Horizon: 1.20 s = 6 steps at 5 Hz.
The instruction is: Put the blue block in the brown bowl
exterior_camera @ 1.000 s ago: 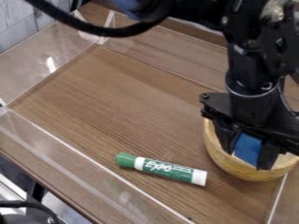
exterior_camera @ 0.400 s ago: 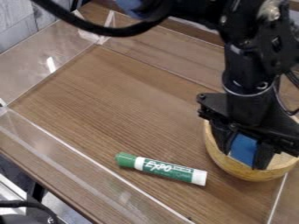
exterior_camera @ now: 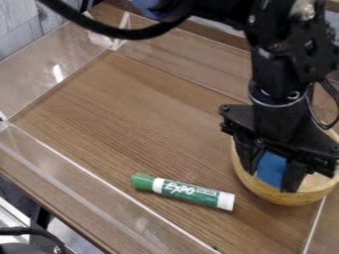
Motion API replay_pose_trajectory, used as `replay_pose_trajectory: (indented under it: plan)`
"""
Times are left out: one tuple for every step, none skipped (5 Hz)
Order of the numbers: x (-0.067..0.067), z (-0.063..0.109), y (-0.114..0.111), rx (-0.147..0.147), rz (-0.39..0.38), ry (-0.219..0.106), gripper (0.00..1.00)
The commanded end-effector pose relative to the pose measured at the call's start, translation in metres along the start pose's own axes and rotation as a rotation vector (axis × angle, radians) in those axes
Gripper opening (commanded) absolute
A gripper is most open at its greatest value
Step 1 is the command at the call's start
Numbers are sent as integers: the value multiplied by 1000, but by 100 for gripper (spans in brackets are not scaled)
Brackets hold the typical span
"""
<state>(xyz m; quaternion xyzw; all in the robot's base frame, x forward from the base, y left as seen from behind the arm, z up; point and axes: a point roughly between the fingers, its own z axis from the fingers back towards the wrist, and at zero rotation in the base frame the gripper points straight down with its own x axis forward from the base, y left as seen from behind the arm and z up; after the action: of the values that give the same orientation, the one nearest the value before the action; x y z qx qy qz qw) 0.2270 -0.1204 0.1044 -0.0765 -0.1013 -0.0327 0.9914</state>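
My black gripper (exterior_camera: 277,167) hangs straight down over the brown bowl (exterior_camera: 275,190) at the right of the table. Its fingers are shut on the blue block (exterior_camera: 273,168), which sits upright between them, just inside the bowl's rim. Only the near wall and part of the rim of the light wooden bowl show; the rest is hidden behind the gripper. Whether the block touches the bowl's floor cannot be told.
A green-and-white Expo marker (exterior_camera: 183,190) lies on the wood-grain table (exterior_camera: 133,109), left of the bowl near the front. Clear plastic walls (exterior_camera: 40,60) ring the tabletop. Black cables (exterior_camera: 106,25) arch overhead at the back.
The gripper with the blue block has shifted slightly left over the bowl. The marker has not moved.
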Motion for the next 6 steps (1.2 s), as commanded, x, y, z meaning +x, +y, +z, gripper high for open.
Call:
replay_pose_trajectory:
  plan:
    - [14, 15, -4, -20, 1, -48, 0]
    - [16, 16, -4, -19, -1, -48, 0]
    - [16, 18, -3, -19, -5, -46, 0]
    - [16, 19, -2, -19, -8, -44, 0]
    - [17, 20, -2, -20, -10, -43, 0]
    - [18, 21, -2, -20, -12, -44, 0]
